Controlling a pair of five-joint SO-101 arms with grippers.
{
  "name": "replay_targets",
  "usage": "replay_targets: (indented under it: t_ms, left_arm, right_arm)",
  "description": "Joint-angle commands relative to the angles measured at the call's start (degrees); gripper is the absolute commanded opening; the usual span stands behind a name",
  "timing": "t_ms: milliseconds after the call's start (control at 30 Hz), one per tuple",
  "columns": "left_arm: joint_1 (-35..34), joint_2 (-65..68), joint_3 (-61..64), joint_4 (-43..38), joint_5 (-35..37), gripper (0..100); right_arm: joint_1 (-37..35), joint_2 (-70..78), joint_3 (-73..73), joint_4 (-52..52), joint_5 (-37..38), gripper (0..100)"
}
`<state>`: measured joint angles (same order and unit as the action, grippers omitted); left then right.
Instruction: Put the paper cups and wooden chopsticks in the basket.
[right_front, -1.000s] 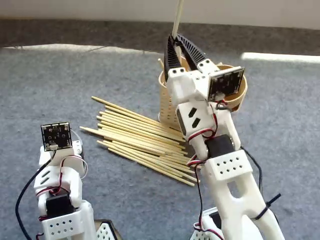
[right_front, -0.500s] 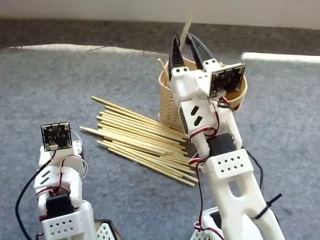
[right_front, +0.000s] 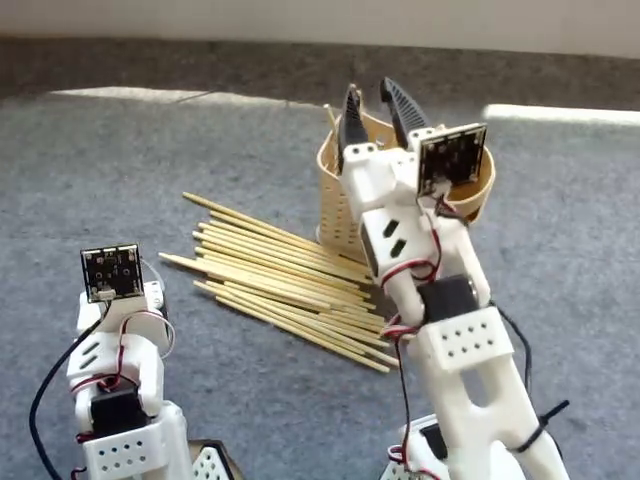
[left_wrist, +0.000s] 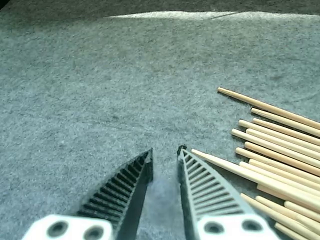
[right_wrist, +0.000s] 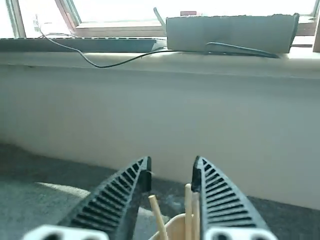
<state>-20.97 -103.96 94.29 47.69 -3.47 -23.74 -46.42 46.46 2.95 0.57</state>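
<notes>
Two parted, empty pincers: right pincer (right_front: 368, 87) over basket (right_front: 335, 215), left pincer (left_wrist: 165, 150) beside chopsticks (right_front: 280, 275).

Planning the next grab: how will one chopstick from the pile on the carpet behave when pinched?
Probably stiff and light: the pile is thin, straight wooden sticks. Likely to roll or slip, being slender and tapered. They lie touching, so pinching one would probably shift its neighbours.

The right arm (right_front: 440, 330) is extended forward with the right tool (right_front: 368, 98) raised, jaws parted and empty, while the left arm (right_front: 115, 350) is folded back with the left tool (left_wrist: 165, 152) angled downward, jaws slightly parted and empty.
</notes>
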Motion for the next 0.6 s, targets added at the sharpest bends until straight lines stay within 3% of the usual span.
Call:
replay_targets:
  t_ms: [0,133,333,567]
  left_arm:
    - [1.2,-0.1,-0.7,-1.1,-0.5,9]
    - [1.2,-0.1,-0.7,-1.1,-0.5,9]
    - [1.0,-0.1,-0.7,-1.1,-0.5,9]
    - [0.9,-0.1,-0.7,-1.1,-0.5,9]
  right_arm:
    - [-5.3,-9.2,-6.4,12.6,-0.3,14.2]
    - [-9.0,-13.6,-12.8,23.9,-0.4,14.2]
    - [-14.2,-13.6,-18.2,32.1,-0.1,14.2]
    - [-21.8,-12.4,-9.5,42.9,7.7,14.2]
